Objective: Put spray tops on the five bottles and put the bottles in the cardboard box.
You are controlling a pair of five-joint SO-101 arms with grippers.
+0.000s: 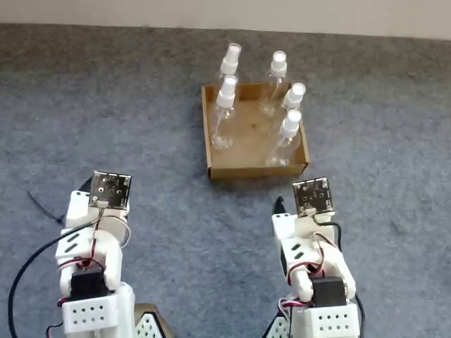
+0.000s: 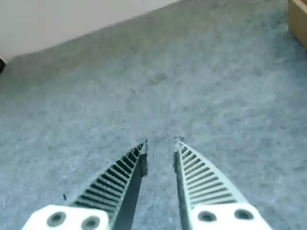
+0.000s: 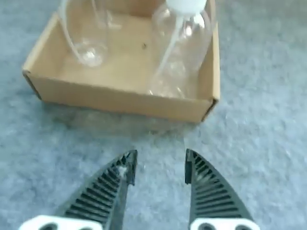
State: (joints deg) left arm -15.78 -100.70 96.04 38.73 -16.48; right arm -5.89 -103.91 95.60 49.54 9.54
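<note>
Five bottles (image 1: 222,127), each with a white spray top (image 1: 227,89), stand upright inside the cardboard box (image 1: 257,171) on the grey carpeted worktop (image 1: 127,113). The left end effector (image 2: 160,146) hangs open and empty, off to the box's side. The right end effector (image 3: 158,160), likewise open and empty, faces the box's near wall.

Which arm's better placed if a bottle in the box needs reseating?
Right, likely. The right gripper is open and faces the box head-on, with bottles just past its near wall. The left gripper faces bare carpet, the box off to one side.
</note>
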